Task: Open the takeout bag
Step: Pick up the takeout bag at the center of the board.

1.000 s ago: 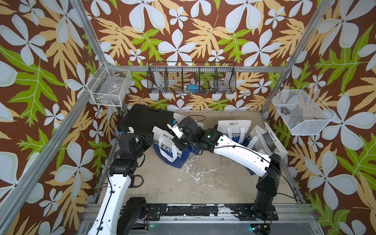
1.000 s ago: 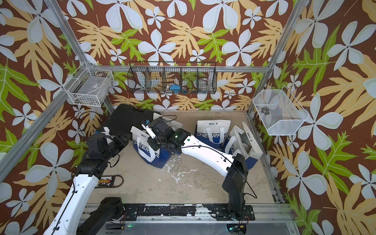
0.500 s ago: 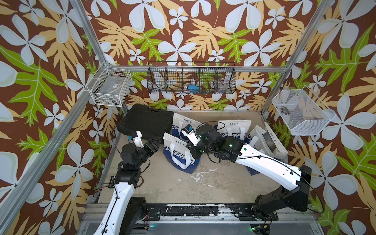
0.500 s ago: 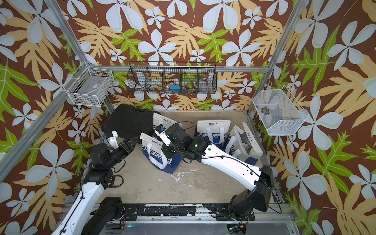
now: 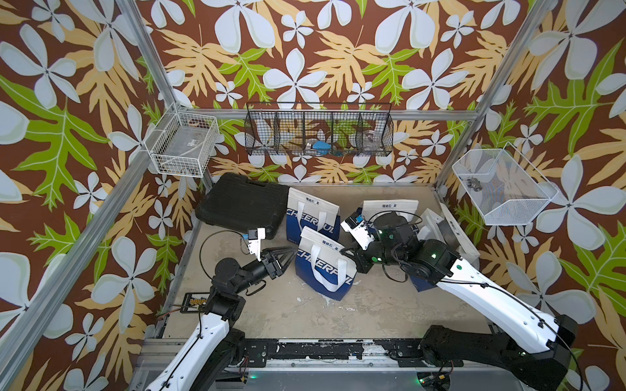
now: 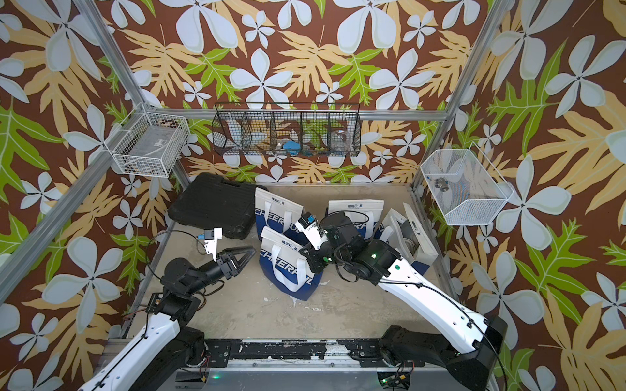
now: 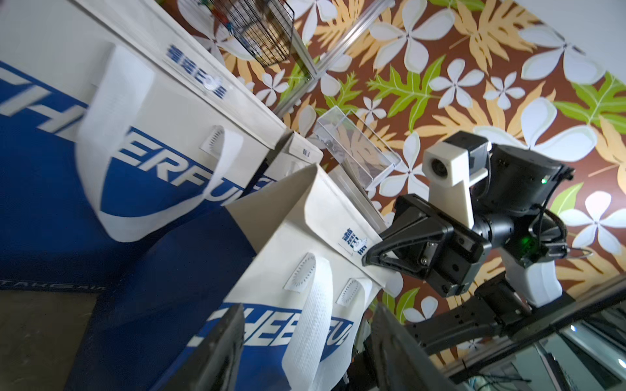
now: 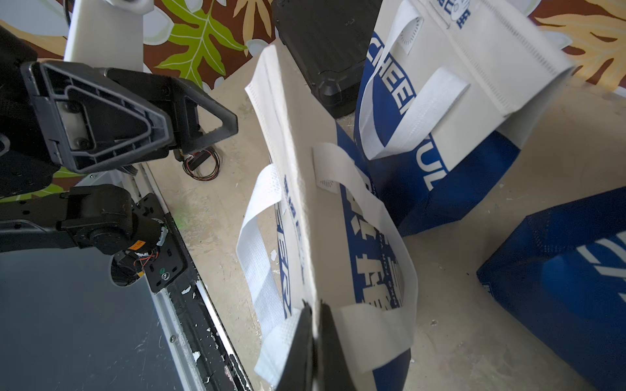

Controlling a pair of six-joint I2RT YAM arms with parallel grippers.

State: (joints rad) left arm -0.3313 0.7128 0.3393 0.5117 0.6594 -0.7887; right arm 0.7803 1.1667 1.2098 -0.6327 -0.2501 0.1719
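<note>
Right claw grips the takeout bag at its seam's three-o'clock end; left claw, spread apart, sits just beside the nine-o'clock end, seam between them

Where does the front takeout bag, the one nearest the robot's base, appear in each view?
Top view: front bag, mid-floor between the two arms.
Top view: front bag, likewise between the arms.
Left wrist: middle of the picture, handles facing the camera.
Right wrist: middle of the picture, seen along its top edge.
Shared landmark: the right gripper, shut on the bag's top edge, in all four views.
</note>
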